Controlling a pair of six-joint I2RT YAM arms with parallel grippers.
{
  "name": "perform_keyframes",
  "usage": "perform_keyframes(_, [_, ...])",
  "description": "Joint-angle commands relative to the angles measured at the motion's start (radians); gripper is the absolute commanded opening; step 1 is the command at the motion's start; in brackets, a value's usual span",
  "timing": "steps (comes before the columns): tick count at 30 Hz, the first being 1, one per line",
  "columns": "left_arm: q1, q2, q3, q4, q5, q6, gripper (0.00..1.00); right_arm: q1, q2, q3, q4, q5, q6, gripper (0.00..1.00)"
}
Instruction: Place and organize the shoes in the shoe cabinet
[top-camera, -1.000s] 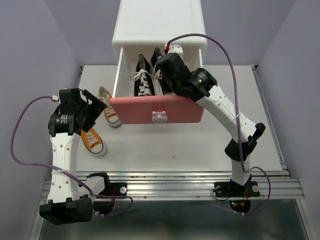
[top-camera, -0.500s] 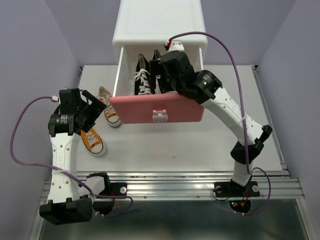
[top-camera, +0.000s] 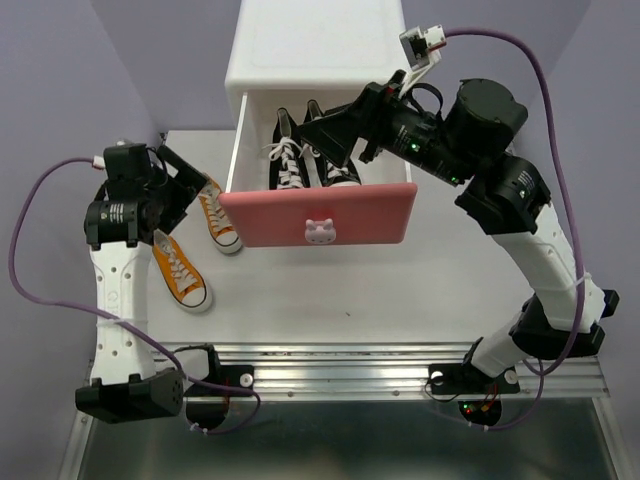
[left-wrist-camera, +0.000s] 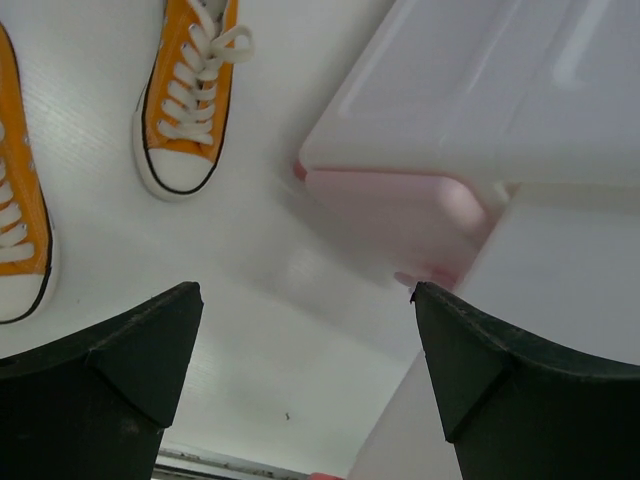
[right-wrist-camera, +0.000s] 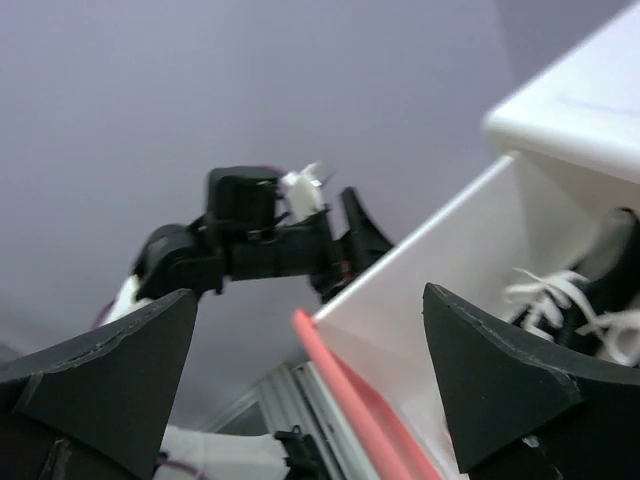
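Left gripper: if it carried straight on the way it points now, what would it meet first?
Probably the bare table, between an orange shoe and the shoe cabinet; the open left gripper aims into that gap, though depth is unclear.

Bright even light, faint shadows beside the shoe cabinet (top-camera: 320, 45); right wrist view slightly blurred.

Two shoes (top-camera: 287, 160) lie side by side in the shoe cabinet's (top-camera: 318, 50) pulled-out upper drawer (top-camera: 318, 218); two more shoes (top-camera: 180, 275) lie on the counter (top-camera: 400, 290), left of it.

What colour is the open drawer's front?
Deep pink drawer front, with a white cat-face knob; clearest in the top external view.
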Motion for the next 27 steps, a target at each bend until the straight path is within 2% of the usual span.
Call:
perform_keyframes(1, [0.006, 0.062, 0.17, 0.048, 0.049, 0.055, 0.99, 0.023, 0.106, 0.165, -0.03, -0.322, 0.082, 1.0])
perform_keyframes(4, [0.006, 0.134, 0.317, 0.051, 0.072, 0.069, 0.99, 0.064, 0.134, 0.227, -0.208, -0.327, 0.02, 1.0])
perform_keyframes(6, [0.006, 0.186, 0.408, 0.068, 0.113, 0.075, 0.99, 0.064, 0.106, 0.189, -0.223, -0.349, -0.001, 1.0])
perform_keyframes(12, [0.006, 0.265, 0.536, 0.111, 0.176, 0.052, 0.99, 0.09, 0.044, 0.106, -0.253, -0.426, 0.08, 1.0])
perform_keyframes(14, [0.006, 0.274, 0.559, 0.143, 0.179, 0.038, 0.99, 0.12, 0.053, 0.13, -0.363, -0.364, 0.028, 1.0])
perform_keyframes(15, [0.006, 0.279, 0.56, 0.153, 0.184, 0.035, 0.99, 0.12, 0.065, 0.168, -0.46, -0.307, 0.004, 1.0])
perform_keyframes(16, [0.006, 0.279, 0.557, 0.16, 0.184, 0.029, 0.99, 0.12, 0.085, 0.257, -0.479, -0.247, -0.038, 1.0])
perform_keyframes(17, [0.006, 0.277, 0.55, 0.162, 0.184, 0.028, 0.99, 0.12, 0.088, 0.288, -0.468, -0.172, -0.058, 1.0])
perform_keyframes(19, [0.006, 0.262, 0.51, 0.162, 0.186, 0.028, 0.99, 0.12, 0.069, 0.273, -0.288, -0.12, -0.047, 1.0])
perform_keyframes(21, [0.006, 0.23, 0.452, 0.16, 0.186, 0.034, 0.99, 0.12, 0.015, 0.146, -0.101, -0.055, -0.034, 1.0])
perform_keyframes(22, [0.006, 0.218, 0.433, 0.16, 0.183, 0.037, 0.99, 0.12, 0.009, 0.115, -0.07, -0.025, -0.024, 1.0])
perform_keyframes(24, [0.006, 0.188, 0.399, 0.157, 0.173, 0.049, 0.99, 0.12, 0.038, 0.117, -0.063, 0.069, -0.035, 1.0])
perform_keyframes(27, [0.006, 0.136, 0.346, 0.134, 0.147, 0.066, 0.99, 0.12, 0.142, 0.23, -0.169, 0.296, -0.027, 1.0])
